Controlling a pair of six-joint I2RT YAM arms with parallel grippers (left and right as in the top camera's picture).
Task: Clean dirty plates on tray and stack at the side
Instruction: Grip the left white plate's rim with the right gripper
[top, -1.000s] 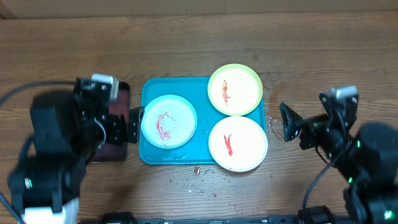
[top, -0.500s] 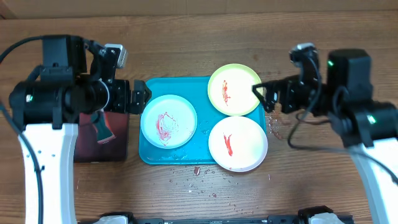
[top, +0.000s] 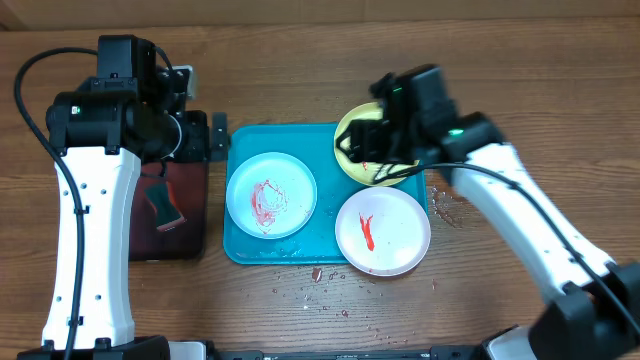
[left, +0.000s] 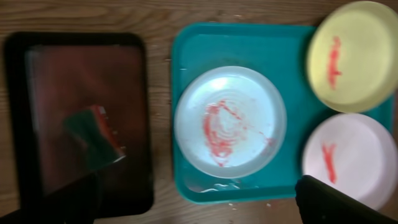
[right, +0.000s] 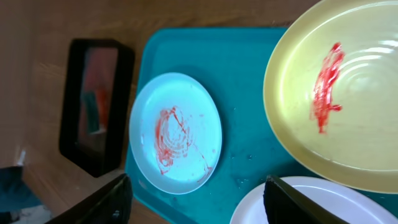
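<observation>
Right gripper (right: 196, 183) hangs released and empty over the yellow-green plate (right: 348, 93) at the turquoise tray's (top: 240, 135) upper right, while left gripper (top: 218, 136), also spread wide, hovers beside the black tray (top: 185, 240) at upper left.

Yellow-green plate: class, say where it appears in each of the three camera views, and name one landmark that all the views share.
Overhead: the yellow-green plate sits in the upper middle, just right of centre, partly hidden.
Left wrist: the plate is in the upper right corner, cut by the edge.
Right wrist: the plate fills the upper right, cut by the edge.
Shared landmark: the turquoise tray, seen in every view.
</observation>
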